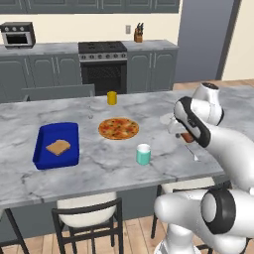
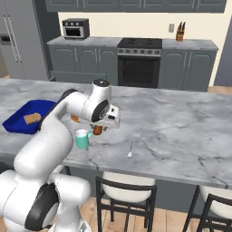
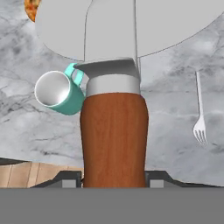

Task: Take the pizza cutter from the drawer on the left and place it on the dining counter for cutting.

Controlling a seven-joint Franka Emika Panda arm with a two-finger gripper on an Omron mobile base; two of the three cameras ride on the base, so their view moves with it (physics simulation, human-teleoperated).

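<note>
My gripper (image 3: 113,180) is shut on the reddish-brown handle of the pizza cutter (image 3: 113,131), whose silver wheel blade fills the upper hand view. The gripper (image 1: 183,133) holds the cutter (image 1: 186,138) just above the dining counter (image 1: 99,171), right of the pizza. From the right base view the gripper (image 2: 100,126) and cutter handle (image 2: 97,131) hang over the marble dining counter (image 2: 181,122) beside a teal mug. The dark grey drawer (image 1: 57,92) stands pulled out from the wall cabinets behind the island, also seen as the drawer (image 2: 74,76).
On the marble are a pizza (image 1: 118,128), a teal mug (image 1: 143,155), a fork (image 1: 192,154), a yellow cup (image 1: 112,97) and a blue tray (image 1: 42,154) with bread. Stools (image 1: 89,213) stand at the near edge. Bare marble stretches to the right (image 2: 190,136).
</note>
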